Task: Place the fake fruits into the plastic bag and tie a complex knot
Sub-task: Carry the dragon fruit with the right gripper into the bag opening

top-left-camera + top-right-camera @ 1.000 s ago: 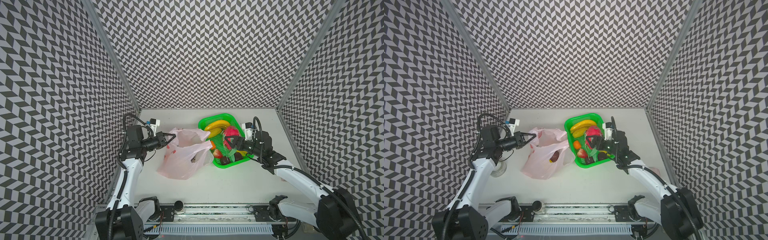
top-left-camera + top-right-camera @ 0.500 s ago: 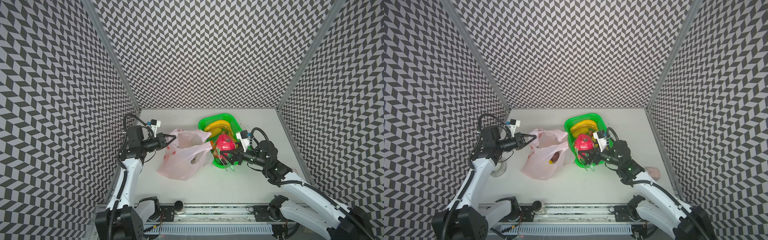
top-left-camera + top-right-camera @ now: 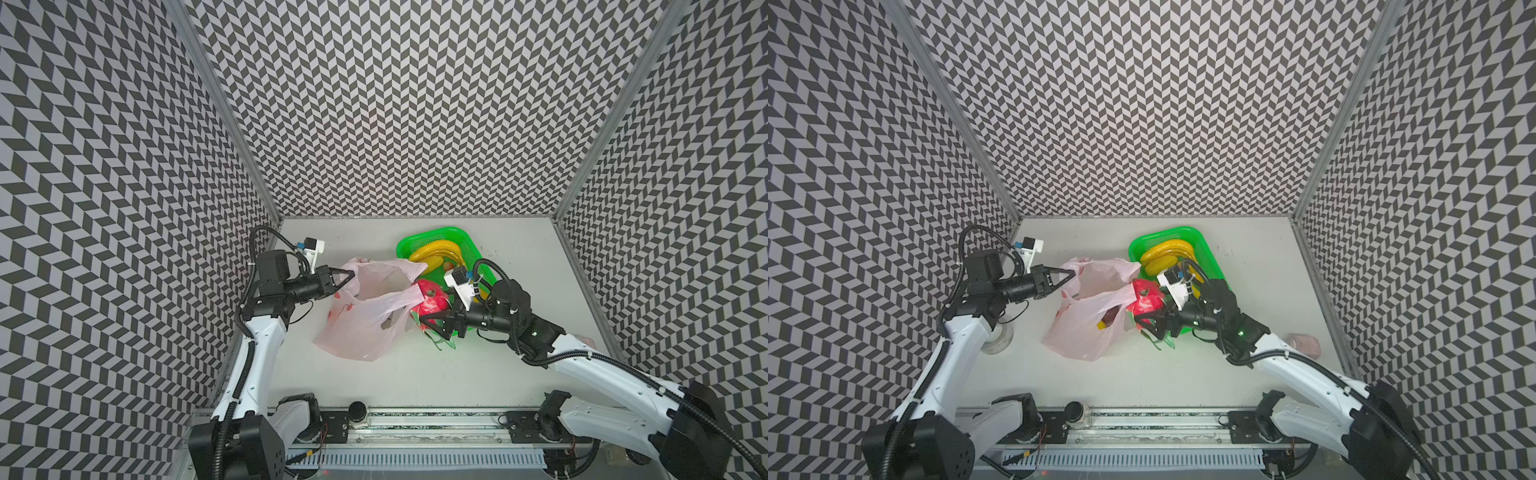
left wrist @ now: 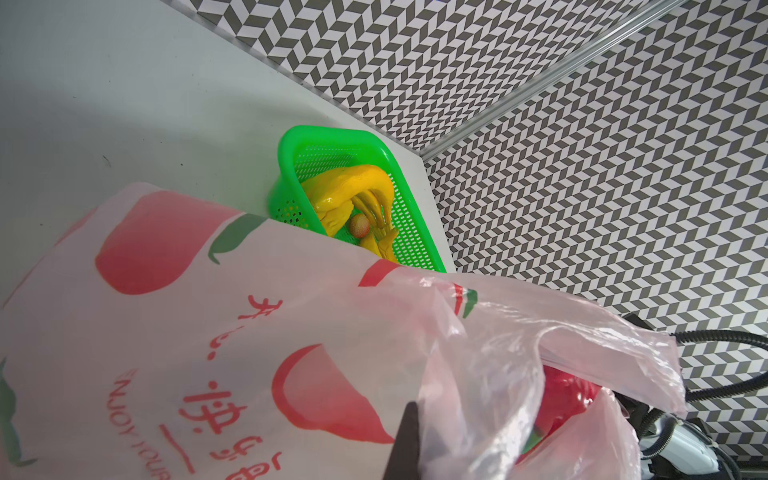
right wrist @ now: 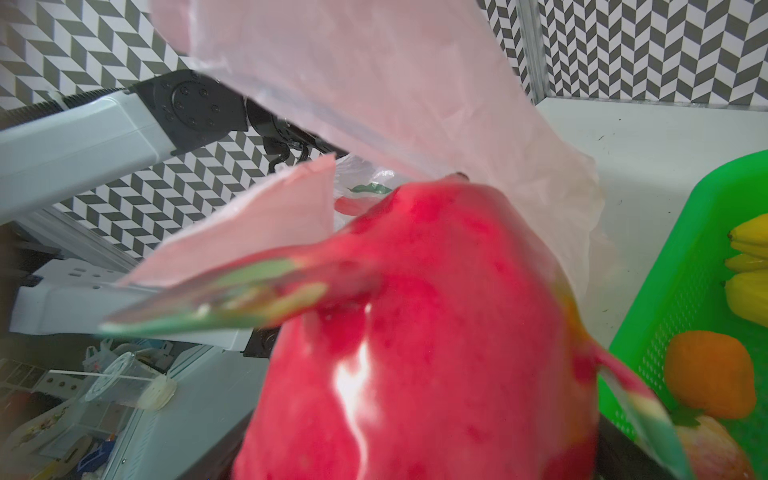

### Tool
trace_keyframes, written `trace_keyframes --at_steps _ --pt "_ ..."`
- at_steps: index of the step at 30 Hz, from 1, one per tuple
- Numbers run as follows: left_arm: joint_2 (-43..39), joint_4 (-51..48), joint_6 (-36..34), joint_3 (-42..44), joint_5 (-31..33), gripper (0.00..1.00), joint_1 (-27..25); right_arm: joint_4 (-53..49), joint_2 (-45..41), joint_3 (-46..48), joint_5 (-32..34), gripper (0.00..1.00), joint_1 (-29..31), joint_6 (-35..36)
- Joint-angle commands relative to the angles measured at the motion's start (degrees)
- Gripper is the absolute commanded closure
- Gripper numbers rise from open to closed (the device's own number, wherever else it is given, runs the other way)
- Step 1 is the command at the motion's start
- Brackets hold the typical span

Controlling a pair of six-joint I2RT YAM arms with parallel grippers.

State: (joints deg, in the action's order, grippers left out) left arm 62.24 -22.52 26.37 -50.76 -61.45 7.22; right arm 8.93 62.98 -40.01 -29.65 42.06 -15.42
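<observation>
In both top views, your left claw [image 3: 348,275] is clamped on the bag [image 3: 361,332] rim. Your right claw [image 3: 428,324] grips the dragon fruit [image 3: 433,305] at the bag's mouth. Left wrist: bananas [image 4: 357,187] lie in the basket [image 4: 332,132]. Right wrist: the dragon fruit is held against the bag.

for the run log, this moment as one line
left gripper: shut on plastic bag rim | right gripper: holding dragon fruit at bag mouth | bananas: in green basket
</observation>
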Motion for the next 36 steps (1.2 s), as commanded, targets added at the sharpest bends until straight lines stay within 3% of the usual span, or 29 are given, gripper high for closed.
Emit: trace_keyframes --at_steps 1,14,21,31,36 --pt "-0.9 0.1 -1.7 -2.0 -1.1 1.0 -0.6 5.7 1.8 -4.5 1.5 0.39 0.5 2.9" --pt "-0.9 0.3 -2.6 -3.4 -0.2 1.0 -3.9 6.0 11.5 -16.6 2.7 0.41 4.8 4.4" --pt "-0.9 0.3 -2.1 -3.6 0.7 1.0 -4.2 7.7 12.9 -18.3 4.9 0.41 8.1 5.8" --pt "-0.7 0.4 -2.1 -3.4 1.0 1.0 -4.4 10.7 14.7 -22.0 8.5 0.41 8.4 7.7" --pt "-0.7 0.6 -1.7 -3.4 1.0 1.0 -4.6 16.8 16.2 -20.2 7.8 0.41 8.4 5.1"
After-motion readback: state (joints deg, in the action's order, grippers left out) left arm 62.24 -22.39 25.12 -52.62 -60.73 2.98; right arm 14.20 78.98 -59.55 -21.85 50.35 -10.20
